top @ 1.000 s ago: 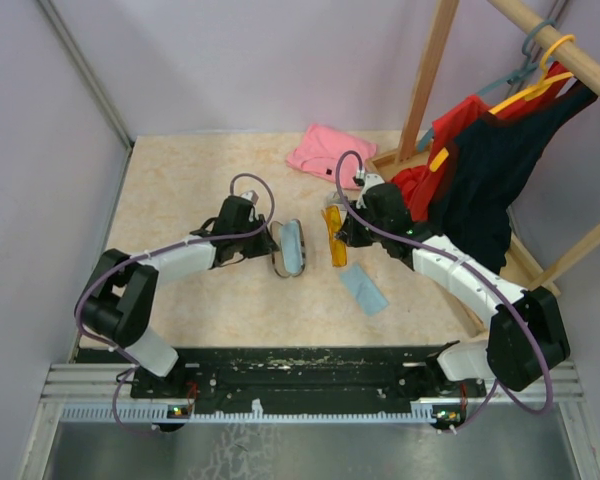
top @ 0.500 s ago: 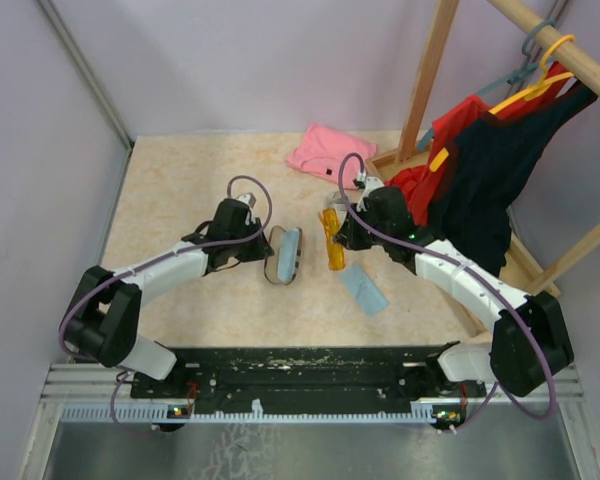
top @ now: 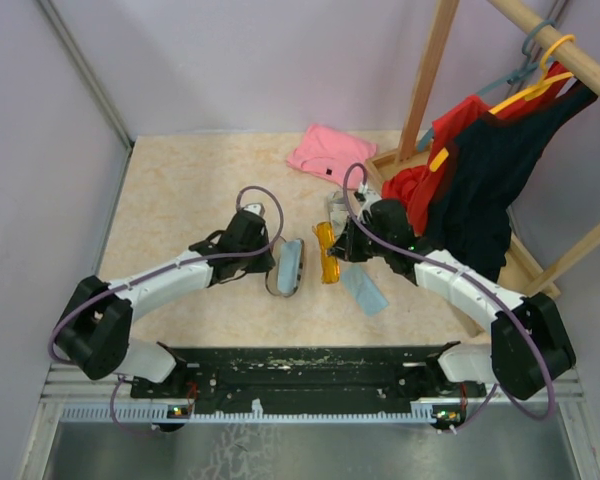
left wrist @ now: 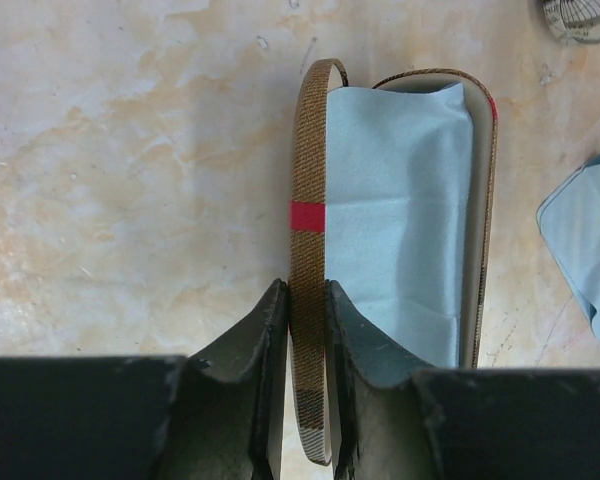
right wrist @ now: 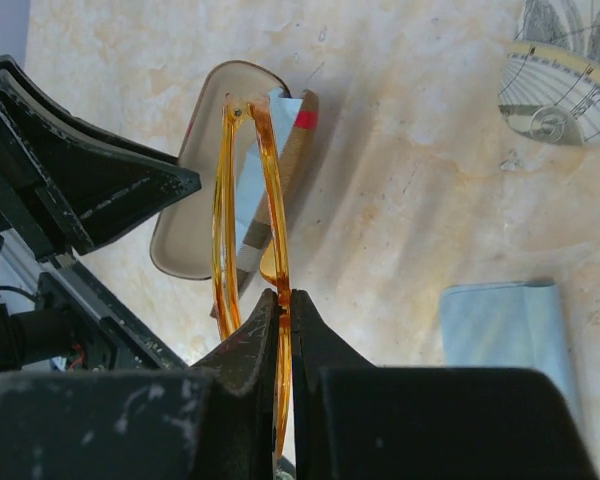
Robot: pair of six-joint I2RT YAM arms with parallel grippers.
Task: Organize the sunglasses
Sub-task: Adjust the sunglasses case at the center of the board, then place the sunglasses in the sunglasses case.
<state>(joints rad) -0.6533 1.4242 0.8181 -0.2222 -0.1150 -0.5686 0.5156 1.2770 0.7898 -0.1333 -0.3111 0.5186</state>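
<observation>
Left jaws clamped on raised lid edge of open brown case [left wrist: 307, 200] w/ blue cloth [left wrist: 395, 220] lying inside, right jaws pinched shut on orange glasses [right wrist: 273, 200], held just beside case on its right, over counter [top: 180, 200], 2nd cloth [top: 363, 290] loose nearby.

sunglasses [right wrist: 273, 200]: amber-orange | case [left wrist: 307, 160]: brown plaid, red stripe | cloth [left wrist: 400, 220]: light blue

Looking over everything, finding no readable text, label, brand or number. Brown case [left wrist: 308, 150] carrying only plain red band, no lettering. Grey patterned case [right wrist: 565, 80] showing only line pattern, no letters.
</observation>
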